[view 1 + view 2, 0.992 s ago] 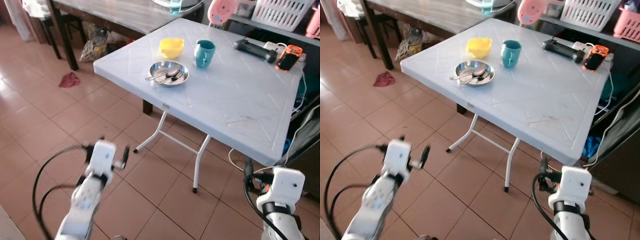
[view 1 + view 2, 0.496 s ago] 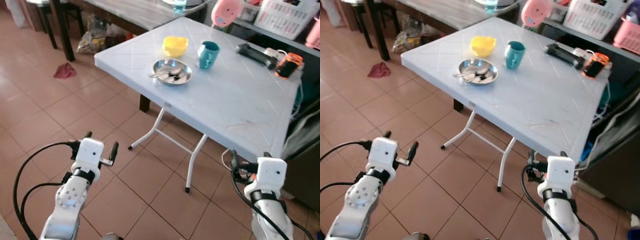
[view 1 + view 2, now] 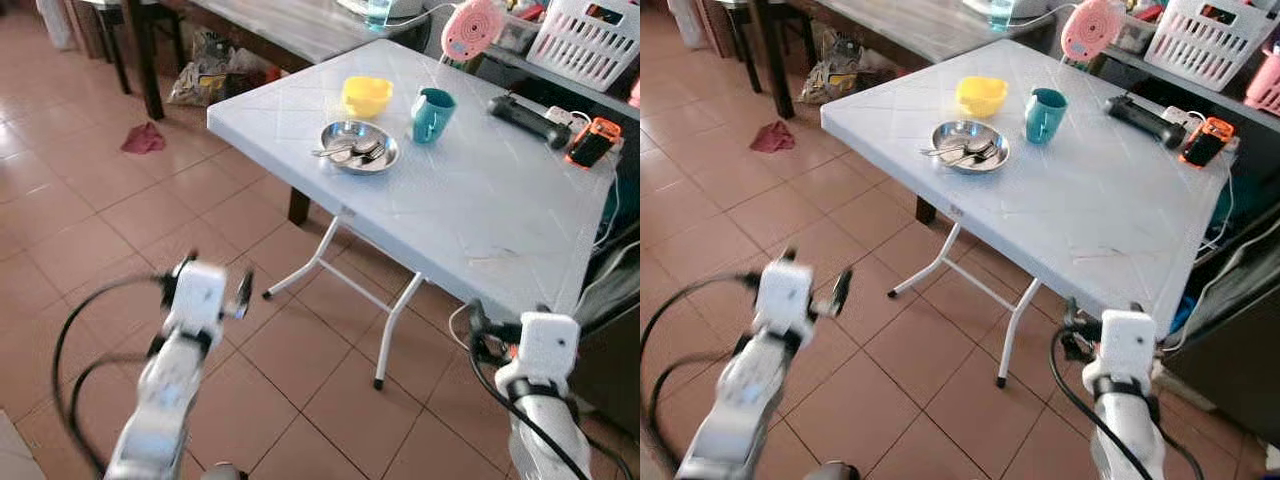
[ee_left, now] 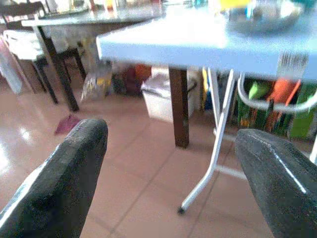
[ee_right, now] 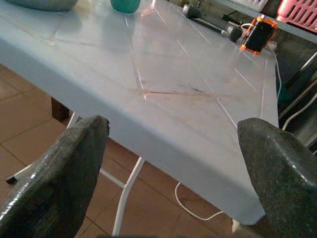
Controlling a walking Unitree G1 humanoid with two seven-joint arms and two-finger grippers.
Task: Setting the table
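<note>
The left arm has risen slightly; left pincer [image 3: 212, 291] and right pincer [image 5: 173, 163] hover wide, empty.

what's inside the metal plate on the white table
Cutlery lies in the metal plate: at least a spoon and a fork, their handles toward the plate's left rim. How many, and anything beneath them, can't be told.

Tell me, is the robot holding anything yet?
No. The left gripper and right gripper both have open fingers with nothing between them, short of the table.

table [image 3: 1080, 190] white | steel plate [image 3: 970, 146] (spoon and fork in it) near yellow bowl [image 3: 981, 95] | teal mug [image 3: 1044, 115] upright
</note>
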